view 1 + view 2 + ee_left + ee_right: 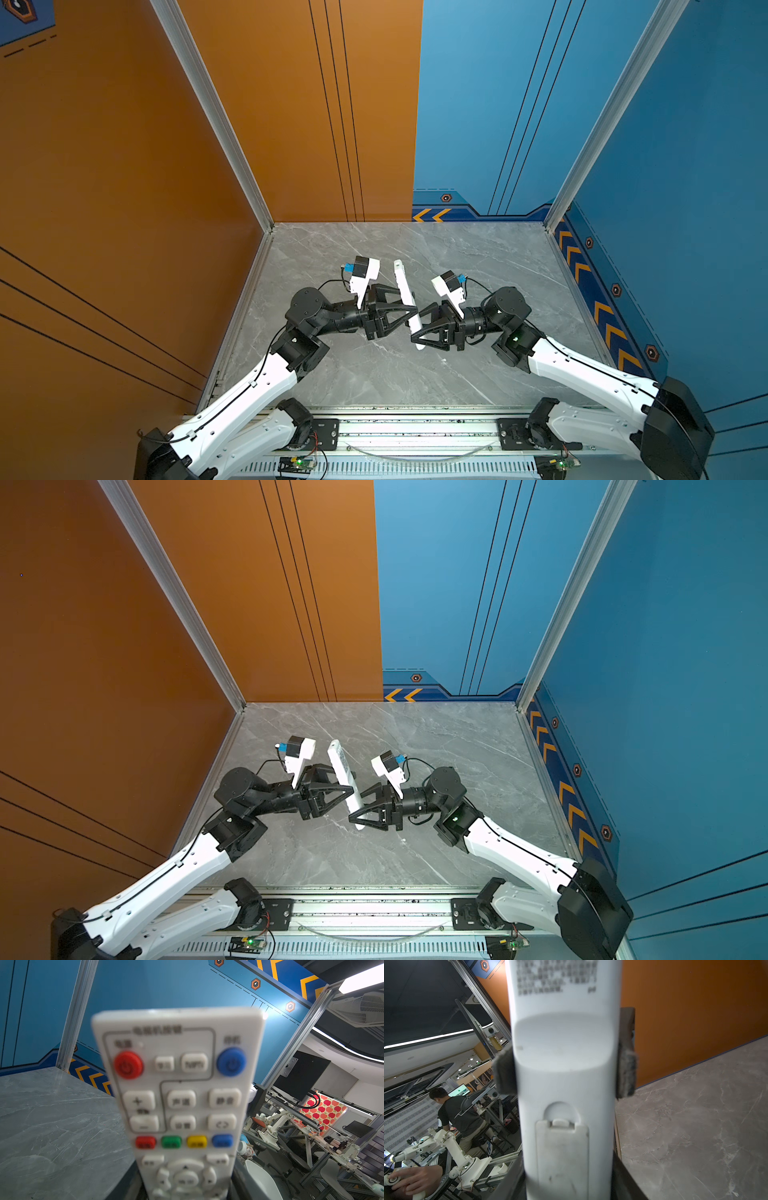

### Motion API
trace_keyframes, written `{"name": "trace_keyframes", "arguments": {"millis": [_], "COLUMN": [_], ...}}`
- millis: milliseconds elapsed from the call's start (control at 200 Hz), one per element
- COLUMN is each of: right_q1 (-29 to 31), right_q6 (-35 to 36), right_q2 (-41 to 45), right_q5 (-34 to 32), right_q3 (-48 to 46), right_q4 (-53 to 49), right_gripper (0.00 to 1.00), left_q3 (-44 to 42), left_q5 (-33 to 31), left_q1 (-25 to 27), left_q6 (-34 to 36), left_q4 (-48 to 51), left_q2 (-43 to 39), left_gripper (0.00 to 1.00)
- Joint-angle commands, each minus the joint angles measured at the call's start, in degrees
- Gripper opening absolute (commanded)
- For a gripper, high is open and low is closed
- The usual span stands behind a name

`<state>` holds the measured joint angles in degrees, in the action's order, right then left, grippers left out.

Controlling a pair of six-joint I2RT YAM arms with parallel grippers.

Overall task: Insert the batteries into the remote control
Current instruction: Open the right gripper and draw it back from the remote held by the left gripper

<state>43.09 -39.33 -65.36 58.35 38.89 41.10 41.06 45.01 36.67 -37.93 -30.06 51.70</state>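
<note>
The remote (402, 282) runs from 11 to 5 o'clock. The left gripper (412, 311) pinches it from 9, the right gripper (417, 328) from 3.

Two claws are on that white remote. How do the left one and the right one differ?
The left gripper grips the remote control around its middle; the right gripper grips nearer one end, beside the battery cover. The left gripper faces the button side; the right gripper faces the plain back, cover shut. Shared: both sets of jaws clasp the remote's long edges.
</note>
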Motion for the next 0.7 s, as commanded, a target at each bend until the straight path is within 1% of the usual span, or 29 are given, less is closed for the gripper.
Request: {"name": "trace_keyframes", "arguments": {"millis": [0,45,160,200,360,516,606,696], "right_q1": [-0.24,-0.26,-0.24,-0.28,-0.55,-0.82,-1.19,-1.38], "right_q6": [-0.93,-0.75,1.78,3.47,9.63,13.87,15.70,18.63], "right_q2": [-0.20,-0.11,0.96,1.77,6.36,9.45,10.22,11.19], "right_q5": [-0.34,-0.47,-1.90,-2.99,-8.81,-12.19,-13.47,-15.76], "right_q3": [-0.13,-0.13,-0.13,-0.13,-0.09,0.53,1.20,2.55], "right_q4": [0.44,0.22,-2.94,-5.04,-13.75,-21.02,-25.12,-30.93], "right_gripper": [0.10,0.15,0.40,0.47,0.64,0.78,0.84,0.94], "left_q3": [1.56,1.57,1.80,1.91,2.23,2.80,3.50,6.30], "left_q5": [-0.93,-1.08,-1.58,-1.89,-2.69,-5.84,-8.70,-13.27], "left_q1": [0.65,0.73,0.69,0.71,0.43,-0.23,-1.29,-1.95], "left_q6": [2.39,2.33,2.12,2.14,2.13,4.39,6.07,9.25], "left_q4": [-1.22,-1.22,-1.22,-1.22,0.00,6.02,10.89,21.08], "left_q2": [-0.09,-0.17,-0.22,-0.31,-0.59,-1.79,-2.86,-3.35], "left_gripper": [0.30,0.28,0.25,0.24,0.19,0.16,0.14,0.12]}}
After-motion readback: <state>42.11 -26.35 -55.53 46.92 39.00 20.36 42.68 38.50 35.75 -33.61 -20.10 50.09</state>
